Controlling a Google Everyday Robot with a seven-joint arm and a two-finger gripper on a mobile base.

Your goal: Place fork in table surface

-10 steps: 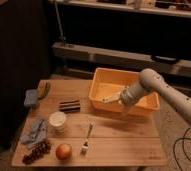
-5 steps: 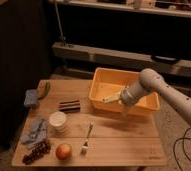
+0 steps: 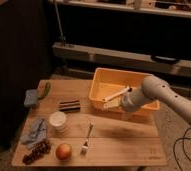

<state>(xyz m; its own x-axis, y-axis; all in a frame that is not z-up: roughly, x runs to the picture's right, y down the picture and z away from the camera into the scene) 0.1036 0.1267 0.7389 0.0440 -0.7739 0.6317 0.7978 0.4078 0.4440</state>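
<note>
Dim, warm light falls from above onto the table (image 3: 125, 148), whose wood glows light brown. The background from 9 to 12 o'clock sinks into near black. The yellow-orange bin (image 3: 97, 86) is the brightest patch. The gripper (image 3: 108, 101), above the bin's near edge toward 4 o'clock of centre, catches pale highlights. A soft shadow darkens the table just below the bin.

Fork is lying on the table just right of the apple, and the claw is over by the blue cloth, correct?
Not quite. The fork does lie on the table just right of the apple, but the claw is not by the blue cloth; it is at the yellow bin on the opposite side. The camera view shows this.
</note>
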